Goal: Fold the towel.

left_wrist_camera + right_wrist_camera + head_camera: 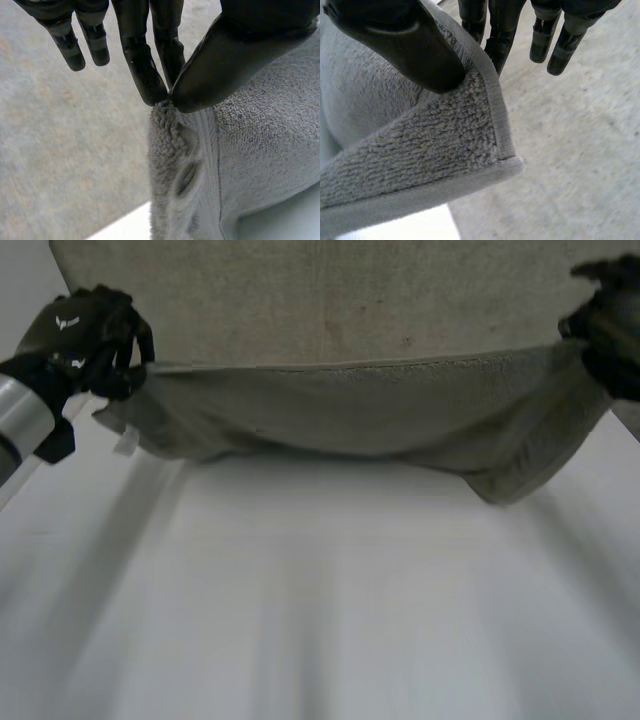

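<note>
Grey towel (340, 410) is held up above the white bench (320, 620) — its top edge is stretched nearly straight between the two hands. Left hand (145, 75) pinches one towel corner between thumb and fingers. Right hand (405, 47) clamps the opposite corner — thumb on one face, fingers behind. The rest of the cloth hangs below.

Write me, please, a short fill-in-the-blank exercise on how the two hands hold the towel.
1. The left hand pinches the towel between its fingers and its ____.
2. The right hand pinches the towel's hemmed edge close to a ____.
3. The table under the towel is ____.
Missing words: thumb; corner; white.
</note>
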You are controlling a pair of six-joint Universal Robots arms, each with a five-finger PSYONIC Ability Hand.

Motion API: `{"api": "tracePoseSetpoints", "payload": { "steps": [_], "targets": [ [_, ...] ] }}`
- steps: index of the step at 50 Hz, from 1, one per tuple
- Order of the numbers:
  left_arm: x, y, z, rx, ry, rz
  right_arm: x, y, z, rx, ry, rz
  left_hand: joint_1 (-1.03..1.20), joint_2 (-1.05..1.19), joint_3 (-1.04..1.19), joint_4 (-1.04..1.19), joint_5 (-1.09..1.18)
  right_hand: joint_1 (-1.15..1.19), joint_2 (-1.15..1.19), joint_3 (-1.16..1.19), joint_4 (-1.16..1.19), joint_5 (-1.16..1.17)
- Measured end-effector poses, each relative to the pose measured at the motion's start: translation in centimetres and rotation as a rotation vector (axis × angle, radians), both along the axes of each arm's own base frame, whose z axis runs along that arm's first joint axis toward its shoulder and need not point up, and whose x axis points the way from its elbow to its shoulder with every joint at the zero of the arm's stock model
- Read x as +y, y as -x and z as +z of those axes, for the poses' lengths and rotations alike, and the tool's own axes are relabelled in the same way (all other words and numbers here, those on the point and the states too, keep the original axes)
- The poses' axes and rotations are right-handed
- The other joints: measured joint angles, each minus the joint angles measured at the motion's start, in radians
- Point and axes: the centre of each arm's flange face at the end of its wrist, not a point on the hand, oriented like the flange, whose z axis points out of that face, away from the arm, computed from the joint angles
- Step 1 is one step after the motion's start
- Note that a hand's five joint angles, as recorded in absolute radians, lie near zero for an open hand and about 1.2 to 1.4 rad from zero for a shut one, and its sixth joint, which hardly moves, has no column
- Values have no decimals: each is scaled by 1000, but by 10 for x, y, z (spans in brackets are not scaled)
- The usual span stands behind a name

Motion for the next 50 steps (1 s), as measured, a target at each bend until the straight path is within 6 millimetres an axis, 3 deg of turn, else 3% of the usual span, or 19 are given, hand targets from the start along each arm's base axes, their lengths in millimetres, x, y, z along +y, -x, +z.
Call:
{"api": "tracePoseSetpoints", "payload": {
  "steps": [11, 18, 33, 41, 45, 50],
  "targets": [
    [54, -2, -25, -58, -116, -84, 28, 28, -34, -13, -153, 23, 1, 2, 0, 0, 4, 0, 0, 0, 0, 0],
    [63, -2, -27, -64, -169, -98, 44, 26, -32, -35, -209, 50, 1, 3, 0, 0, 4, 0, 0, 0, 0, 0],
    [41, -4, -17, -89, -132, -85, 48, 13, -24, -40, -224, 75, 1, 3, 0, 0, 4, 0, 0, 0, 0, 0],
    [15, -4, -19, -87, -142, -74, 26, 3, -19, -38, -209, 32, 1, 3, 0, 0, 4, 0, 0, 0, 0, 0],
    [-1, -3, -27, -85, -177, -68, 7, -12, -33, -18, -265, -18, 1, 3, 0, 0, 4, 0, 0, 0, 0, 0],
    [-11, -1, -40, -91, -245, -49, 1, -28, -59, 117, -343, -89, 1, 3, 0, 0, 4, 0, 0, 0, 0, 0]
  ]
}}
